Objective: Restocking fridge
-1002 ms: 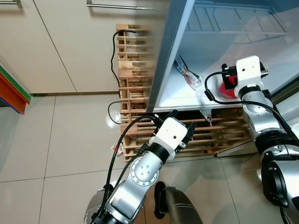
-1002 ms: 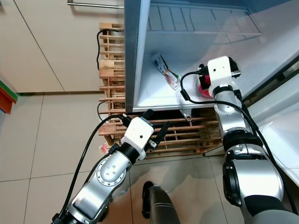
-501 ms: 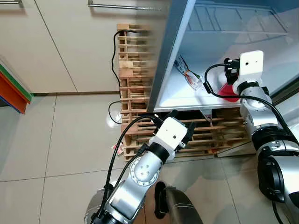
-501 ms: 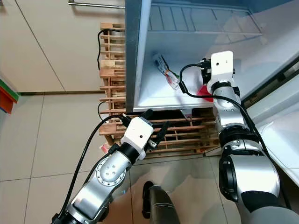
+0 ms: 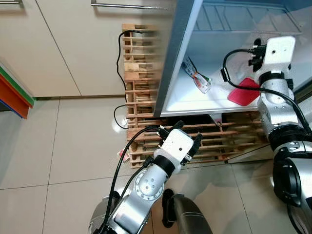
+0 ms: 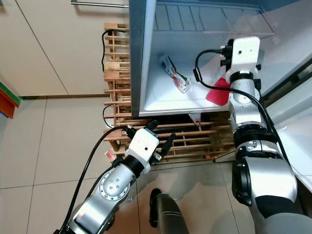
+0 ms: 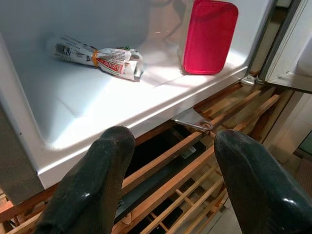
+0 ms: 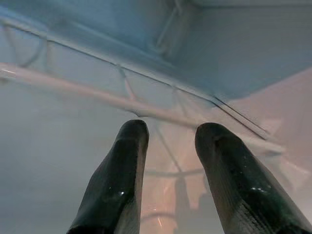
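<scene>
Fridge (image 5: pixel 168 73) stands open on a wooden pallet (image 5: pixel 141 73), door swung away from the cupboards; power cable (image 5: pixel 118 53) is routed down the pallet side.

Red box (image 5: pixel 243 91) is seen set on the fridge floor, near the front lip and toward the hinge side, leaning or tipped on edge by the look of the left wrist view (image 7: pixel 209 36); exact tilt cannot be confirmed. It is apart from both claws. Judged: placement step done, box left inboard enough not to foul the door.

Wrapped packet (image 5: pixel 197 80) lies flat on the fridge floor, further in and well apart from the red box. Free floor is noted between them, w/ more room behind.

Right claw (image 8: pixel 168 161): fingers apart, nothing between them. It is raised above the red box, inside the fridge, aimed up at the wire shelf (image 6: pixel 214 22). Judged: lifted clear after release, to avoid knocking the box on exit. Clearance to the shelf overhead appears limited; the wrist cable (image 5: pixel 229 63) hangs near the packet, a snag risk on withdrawal.

Left claw (image 7: pixel 170 165): fingers apart, empty, held low outside the fridge, in front of its lower front edge and over the pallet slats. Judged: parked out of the right arm's path. A metal bracket (image 7: pixel 195 122) under the fridge lip sits just ahead of it; slat gaps could catch a fingertip.

Tiled floor (image 5: pixel 58 146) in front of the fridge gives room for stepping back.
</scene>
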Controlling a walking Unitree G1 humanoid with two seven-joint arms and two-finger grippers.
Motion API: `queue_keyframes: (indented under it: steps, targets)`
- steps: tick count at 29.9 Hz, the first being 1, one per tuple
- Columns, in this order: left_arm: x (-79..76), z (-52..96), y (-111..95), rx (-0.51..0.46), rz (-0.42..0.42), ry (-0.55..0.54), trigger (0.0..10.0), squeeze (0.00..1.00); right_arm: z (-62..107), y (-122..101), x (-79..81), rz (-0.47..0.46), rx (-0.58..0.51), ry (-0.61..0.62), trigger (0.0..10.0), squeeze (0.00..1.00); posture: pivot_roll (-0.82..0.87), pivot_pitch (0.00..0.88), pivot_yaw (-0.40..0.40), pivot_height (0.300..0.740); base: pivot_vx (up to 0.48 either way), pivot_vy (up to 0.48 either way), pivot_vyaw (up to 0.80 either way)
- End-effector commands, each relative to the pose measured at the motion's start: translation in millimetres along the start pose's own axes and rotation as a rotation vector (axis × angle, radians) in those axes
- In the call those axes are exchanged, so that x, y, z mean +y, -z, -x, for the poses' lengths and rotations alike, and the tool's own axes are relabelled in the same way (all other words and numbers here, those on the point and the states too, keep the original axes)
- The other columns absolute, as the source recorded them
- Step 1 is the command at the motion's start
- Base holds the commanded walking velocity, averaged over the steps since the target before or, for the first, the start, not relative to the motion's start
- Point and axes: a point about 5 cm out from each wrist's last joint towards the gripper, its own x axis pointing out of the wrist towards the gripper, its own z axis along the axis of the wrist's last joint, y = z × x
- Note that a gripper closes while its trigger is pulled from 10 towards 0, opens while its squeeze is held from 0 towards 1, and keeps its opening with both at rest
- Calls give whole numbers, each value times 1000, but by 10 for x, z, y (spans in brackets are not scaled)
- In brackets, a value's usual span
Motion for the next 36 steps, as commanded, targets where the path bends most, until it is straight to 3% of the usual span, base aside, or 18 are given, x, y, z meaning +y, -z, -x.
queue_keyframes:
  steps: [1, 10, 19, 24, 31, 36]
  targets:
    - [-234, -61, -122, -39, 83, 32, 10000, 0, 6, -28, -42, 21, -31, 6, 10000, 0, -42, 295, -113, 740, 0, 0, 0]
    - [-226, -44, -113, -35, 78, 29, 10000, 0, 73, 88, 83, 25, 16, -20, 10000, 0, -32, 297, -106, 740, 0, 0, 0]
    - [-226, -47, -113, -37, 71, 32, 10000, 0, 57, -178, 178, 110, -182, -53, 10000, 0, -36, 295, -101, 740, 0, 0, 0]
    - [-212, -78, -111, -44, 66, 40, 10000, 0, 163, -336, 208, 141, -312, -45, 10000, 0, -50, 270, -97, 740, 0, 0, 0]
    - [-158, -135, -106, -54, 51, 59, 10000, 0, 306, -380, 160, 128, -337, -9, 10000, 0, -55, 220, -88, 740, 0, 0, 0]
    - [-59, -213, -85, -56, 45, 90, 10000, 0, 440, -323, 94, 131, -295, 17, 10000, 0, -77, 153, -63, 740, 0, 0, 0]
